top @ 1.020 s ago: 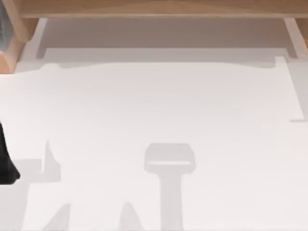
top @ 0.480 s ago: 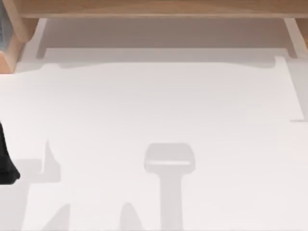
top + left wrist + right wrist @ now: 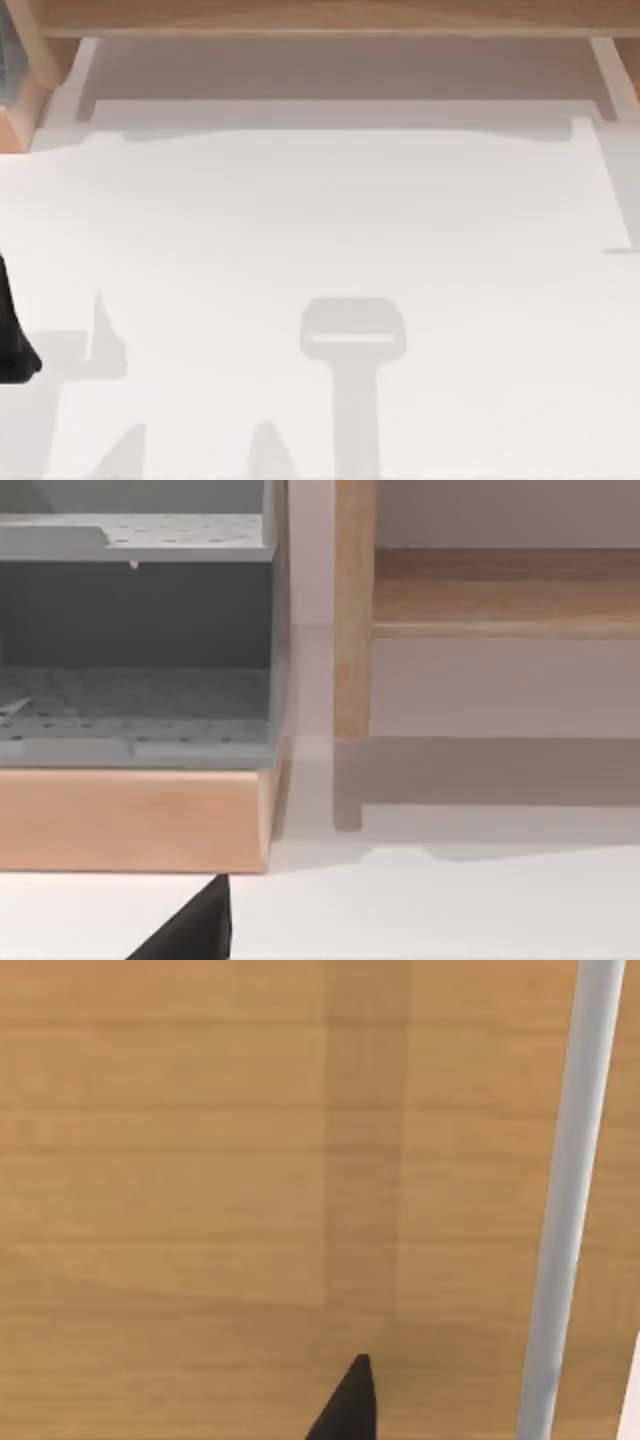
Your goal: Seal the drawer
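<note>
Right wrist view: black tip of right hand (image 3: 348,1405) close against wooden drawer front (image 3: 200,1160), pale grey bar (image 3: 565,1200) alongside; can't tell if fingers apart or together. Left wrist view: left hand (image 3: 190,930) tip low over white counter (image 3: 450,910), state unclear too. Beyond it, grey open-fronted shelf unit w/ perforated shelves sits on a wood base, next to a wooden post (image 3: 352,610).

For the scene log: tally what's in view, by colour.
Wooden: 2, the cabinet and the drawer front
Grey: 2, the shelf unit and the handle bar
White: 1, the table
Black: 2, the left and right arms
Total: 7
</note>
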Available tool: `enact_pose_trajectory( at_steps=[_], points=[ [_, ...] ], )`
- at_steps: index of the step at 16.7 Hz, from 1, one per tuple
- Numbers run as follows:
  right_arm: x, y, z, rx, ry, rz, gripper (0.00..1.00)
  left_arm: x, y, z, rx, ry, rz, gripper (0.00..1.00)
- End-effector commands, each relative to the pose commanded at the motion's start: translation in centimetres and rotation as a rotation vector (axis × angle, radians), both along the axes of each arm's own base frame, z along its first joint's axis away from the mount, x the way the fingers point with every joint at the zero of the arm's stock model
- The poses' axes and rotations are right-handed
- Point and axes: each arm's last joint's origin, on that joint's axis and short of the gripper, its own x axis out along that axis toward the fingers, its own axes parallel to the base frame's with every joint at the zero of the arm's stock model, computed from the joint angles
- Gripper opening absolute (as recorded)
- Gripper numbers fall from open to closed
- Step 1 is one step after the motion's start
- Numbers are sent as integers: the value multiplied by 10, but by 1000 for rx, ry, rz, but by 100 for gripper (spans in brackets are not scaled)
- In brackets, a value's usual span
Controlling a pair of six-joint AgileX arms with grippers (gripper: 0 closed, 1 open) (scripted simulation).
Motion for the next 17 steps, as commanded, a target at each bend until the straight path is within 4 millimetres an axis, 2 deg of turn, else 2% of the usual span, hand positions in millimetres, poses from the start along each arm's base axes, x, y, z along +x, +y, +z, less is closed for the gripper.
enact_pose_trajectory(
  at_steps=[5,14,17],
  points=[
    [0,0,0,0,0,0,2,0,0,0,0,0,0,100],
    [-1,0,-1,5,4,-2,0,0,0,0,0,0,0,100],
    [12,1,-4,15,17,1,0,0,0,0,0,0,0,100]
  ],
)
